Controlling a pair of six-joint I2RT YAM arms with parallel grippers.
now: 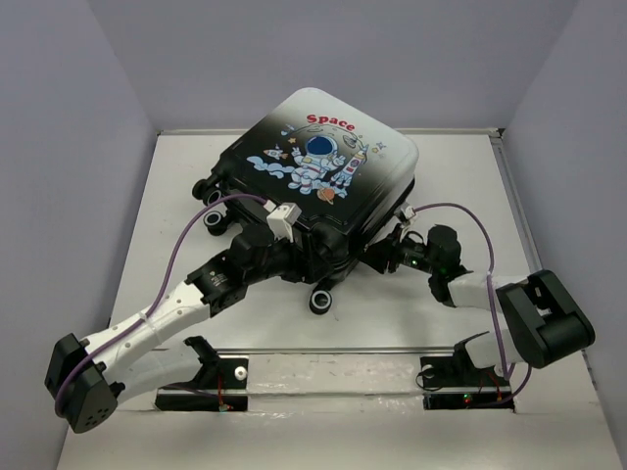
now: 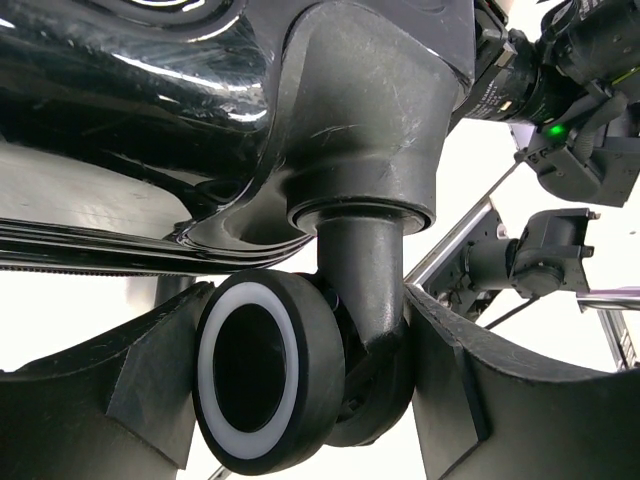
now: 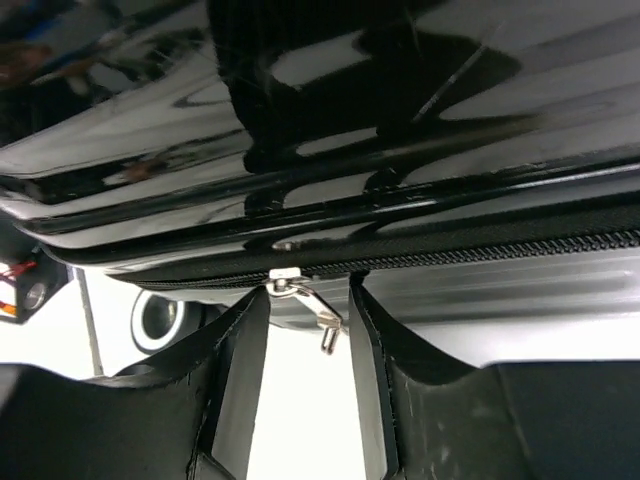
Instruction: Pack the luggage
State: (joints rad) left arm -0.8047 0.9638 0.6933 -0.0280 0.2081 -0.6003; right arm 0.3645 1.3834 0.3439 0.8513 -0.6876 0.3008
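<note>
**Left pincer** (image 2: 305, 335): jaws set wide and closed on a caster wheel (image 2: 262, 370) of the luggage (image 1: 323, 166). The wheel is black with a white ring. It sits between the two fingers (image 2: 130, 400), with its stem rising straight above the pincer into the glossy black shell.

**Right pincer** (image 3: 308, 322): jaws about half closed, with a narrow gap showing between them. A small metal zipper pull (image 3: 308, 305) hangs in that gap, just under the zip track (image 3: 500, 255), which runs across directly above the fingertips. Whether the fingers actually pinch the pull cannot be told. Another wheel (image 3: 160, 318) shows beyond the left-hand finger.

**Luggage**: a hard-shell wheeled suitcase lying flat on the white worktop (image 1: 176, 196), ahead of both pincers. Its lid is down and the astronaut print faces up (contents hidden, shell shut). The left pincer meets its near corner and the right pincer meets its near right edge.
</note>
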